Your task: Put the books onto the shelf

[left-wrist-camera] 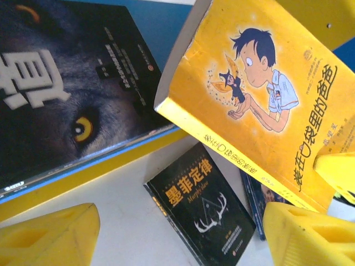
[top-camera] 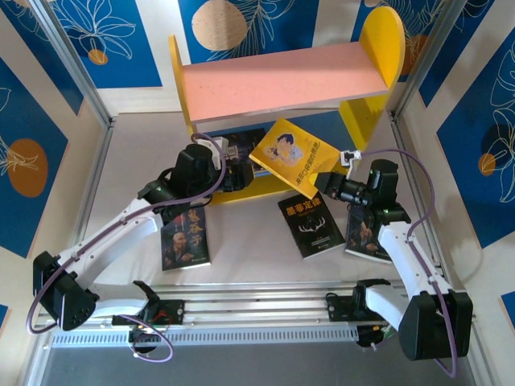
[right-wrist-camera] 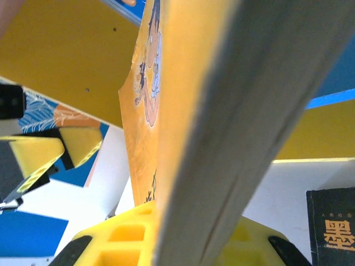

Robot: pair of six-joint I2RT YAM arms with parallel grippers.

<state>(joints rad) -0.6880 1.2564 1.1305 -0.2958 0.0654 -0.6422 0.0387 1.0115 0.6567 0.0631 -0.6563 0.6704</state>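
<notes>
The right end effector (top-camera: pixel 320 181) was clamped on the yellow book (top-camera: pixel 294 157), holding it clear of the worktop (top-camera: pixel 241 257) just in front of the shelf (top-camera: pixel 282 80), which stood at 12 o'clock. Seen from above, the book's cover faced up and its long axis ran roughly from 10 o'clock to 4 o'clock. The grip was on the page edge at the 4 o'clock end (the right wrist view showed the grey page block between the yellow fingers). The spine lay along the near edge, and the 10 o'clock end reached toward the left end effector (left-wrist-camera: pixel 180 221). That one hung beside the shelf's lower opening with its fingers spread wide and nothing between them.

The wolf book (left-wrist-camera: pixel 66 83) sat on the blue lower board (left-wrist-camera: pixel 83 166) under the pink board; I could not tell whether it lay flat or leaned. The antlers book (top-camera: pixel 310 227) lay flat on the worktop at 6 o'clock from the yellow book, its long axis near 11 to 5. One portrait book (top-camera: pixel 185 239) lay flat at 8 o'clock, long axis about 12 to 6. The second portrait book (top-camera: pixel 366 233) lay at 4 o'clock, partly under the right arm.
</notes>
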